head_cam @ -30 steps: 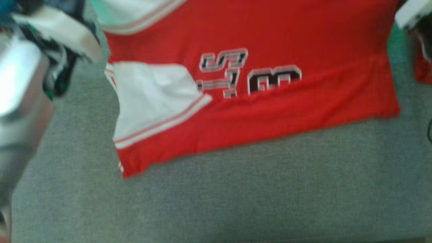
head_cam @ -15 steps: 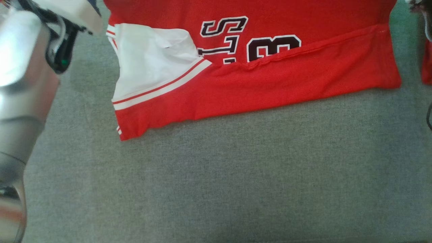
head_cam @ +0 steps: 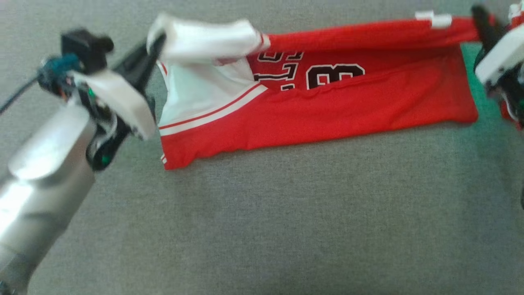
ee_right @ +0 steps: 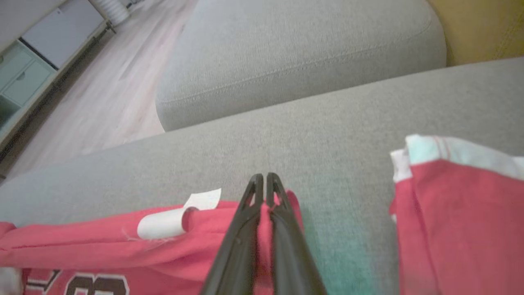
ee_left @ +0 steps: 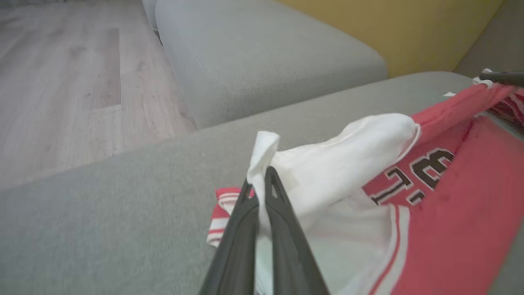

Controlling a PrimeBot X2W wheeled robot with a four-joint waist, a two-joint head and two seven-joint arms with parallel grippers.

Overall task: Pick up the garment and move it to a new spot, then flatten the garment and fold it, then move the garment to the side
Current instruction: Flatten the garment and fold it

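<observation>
Mid-fold: the red-and-white cloth jersey (head_cam: 327,114) lay on the grey sofa cushion (head_cam: 286,225), far edge raised, left jaws clamping its white sleeve (head_cam: 204,37), right jaws its red corner (head_cam: 458,25). The next move called for carrying both ends over evenly.

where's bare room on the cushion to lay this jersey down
Widest bare patch: grey fabric cushion between the robot and the red and white jersey. A narrower strip lies beyond its lifted far edge. Crowded at both ends, where the left gripper and right gripper pinch it.
</observation>
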